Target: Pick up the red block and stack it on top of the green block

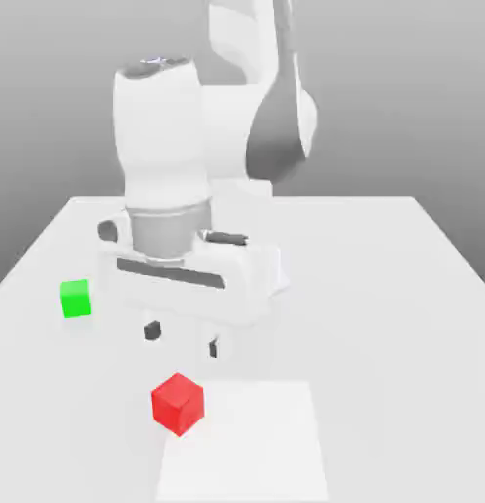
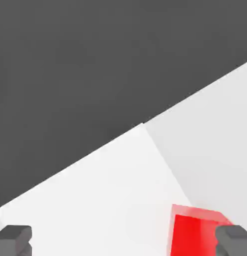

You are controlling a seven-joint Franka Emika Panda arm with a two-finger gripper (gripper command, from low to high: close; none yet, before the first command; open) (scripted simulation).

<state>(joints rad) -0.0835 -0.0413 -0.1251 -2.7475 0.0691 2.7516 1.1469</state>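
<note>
- Approach step: our gripper (image 1: 183, 339) hangs with fingers spread, empty, above the table (image 1: 404, 295).
- The red block (image 1: 178, 403) lies near us; the green block (image 1: 76, 299) sits far left.
- Next, we judge: descend, straddle red, close.

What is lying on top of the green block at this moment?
Nothing lies on the green block; its top face is bare. The red block sits apart on the table, below the open gripper.

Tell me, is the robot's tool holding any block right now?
No, nothing is held. The tool is open and hangs above the table; the red block and the green block both sit on it.
</note>
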